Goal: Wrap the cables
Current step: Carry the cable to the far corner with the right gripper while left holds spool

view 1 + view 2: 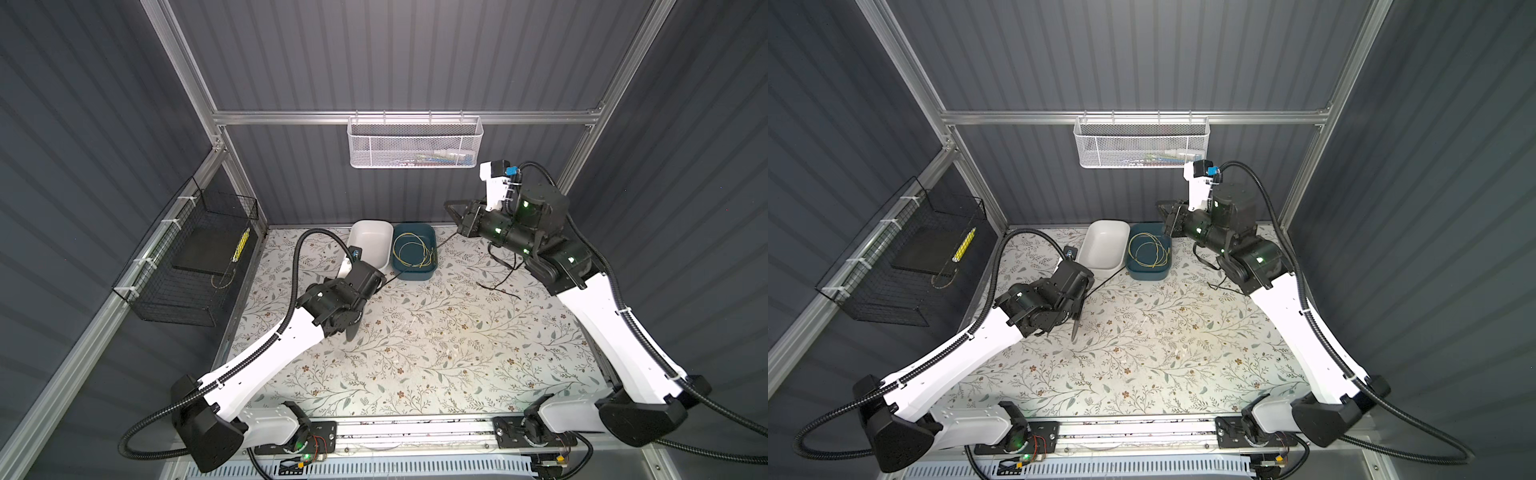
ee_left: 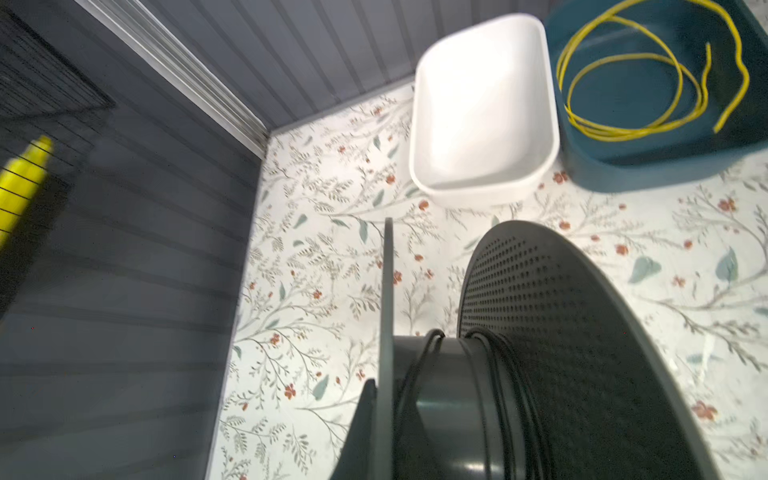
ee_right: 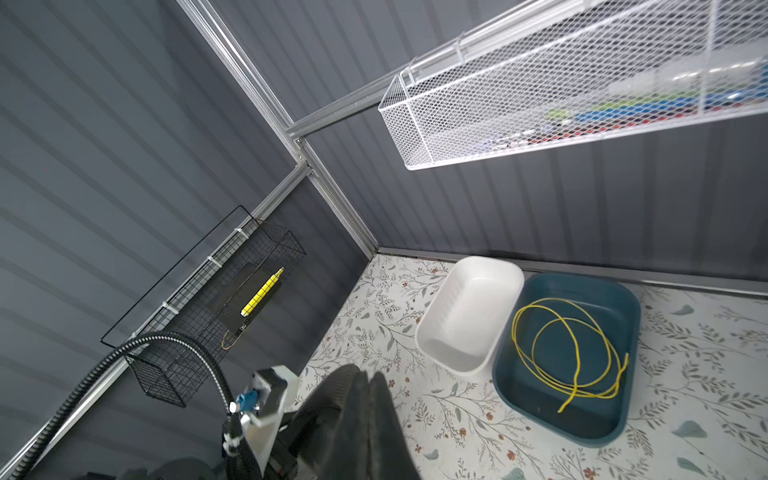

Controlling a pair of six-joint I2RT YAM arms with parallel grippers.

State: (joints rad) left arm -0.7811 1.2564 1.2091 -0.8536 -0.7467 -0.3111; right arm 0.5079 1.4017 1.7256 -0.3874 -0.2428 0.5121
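Lying in teal bin (image 3: 602, 291): yellow wire coil (image 3: 577, 357) | white bin (image 3: 469, 316) alongside

A white tub (image 1: 370, 241) and a blue tub (image 1: 415, 274) sit side by side, touching, at the back of the flowered table cover (image 1: 415, 340), and a loose coil of yellow wire (image 2: 615, 134) lies in the blue one. A white mesh basket (image 1: 415, 143) hangs on the back rail. A black wire basket (image 1: 187, 266) on the side wall holds a yellow marker (image 1: 241, 245).
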